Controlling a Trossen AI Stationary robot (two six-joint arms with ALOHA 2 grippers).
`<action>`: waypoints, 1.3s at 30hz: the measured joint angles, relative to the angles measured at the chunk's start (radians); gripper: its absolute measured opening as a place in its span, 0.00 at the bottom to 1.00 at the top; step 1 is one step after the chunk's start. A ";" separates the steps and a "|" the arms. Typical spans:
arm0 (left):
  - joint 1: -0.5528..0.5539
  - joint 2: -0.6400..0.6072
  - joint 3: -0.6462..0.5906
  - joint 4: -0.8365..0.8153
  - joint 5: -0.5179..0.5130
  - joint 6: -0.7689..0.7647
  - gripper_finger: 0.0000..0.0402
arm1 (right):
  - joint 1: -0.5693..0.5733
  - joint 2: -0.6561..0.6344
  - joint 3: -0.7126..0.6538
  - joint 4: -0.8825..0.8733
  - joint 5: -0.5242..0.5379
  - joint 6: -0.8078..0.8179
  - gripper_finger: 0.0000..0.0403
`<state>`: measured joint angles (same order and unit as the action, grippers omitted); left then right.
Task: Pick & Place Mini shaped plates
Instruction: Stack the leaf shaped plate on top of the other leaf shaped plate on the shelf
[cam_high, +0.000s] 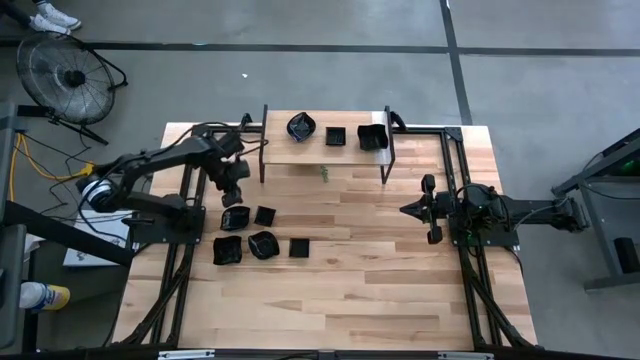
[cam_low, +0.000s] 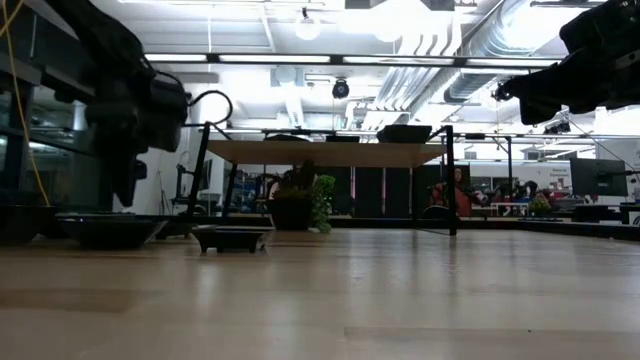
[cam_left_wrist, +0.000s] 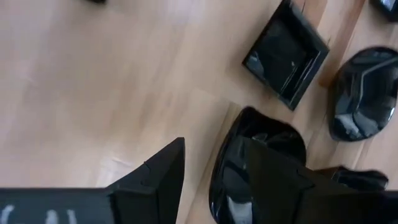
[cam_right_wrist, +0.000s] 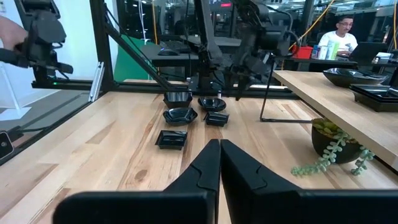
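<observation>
Several glossy black mini shaped plates lie on the wooden table at the left: a rounded one (cam_high: 234, 217), a small square one (cam_high: 265, 214) and three nearer ones (cam_high: 263, 244). Three more plates (cam_high: 335, 136) rest on a raised wooden shelf (cam_high: 325, 155) at the far side. My left gripper (cam_high: 234, 195) points steeply down, open, just above the rounded plate (cam_left_wrist: 249, 155). One finger (cam_left_wrist: 273, 180) is over the plate and the other (cam_left_wrist: 161, 180) is over bare wood beside it. I see no touch. My right gripper (cam_right_wrist: 219, 162) waits shut and level at the table's right.
The shelf stands on thin black legs (cam_high: 263, 150), with a small green plant (cam_high: 323, 173) under it. Black frame rails (cam_high: 470, 290) run along the table's left and right sides. Bare wood stretches across the middle and near part of the table.
</observation>
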<state>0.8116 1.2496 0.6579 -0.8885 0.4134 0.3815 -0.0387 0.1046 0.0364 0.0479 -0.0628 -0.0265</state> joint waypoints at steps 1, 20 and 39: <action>0.000 0.007 0.000 -0.007 0.000 0.009 0.41 | 0.000 0.000 0.000 0.000 0.000 0.000 0.01; -0.074 0.012 -0.033 -0.088 -0.144 -0.094 0.41 | 0.000 0.000 0.000 0.000 0.000 0.000 0.02; -0.286 0.011 -0.035 -0.190 -0.290 -0.376 0.41 | 0.000 0.000 0.000 0.000 0.000 0.000 0.02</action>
<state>0.5260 1.2610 0.6224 -1.0780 0.1232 0.0050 -0.0387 0.1047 0.0368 0.0479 -0.0628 -0.0265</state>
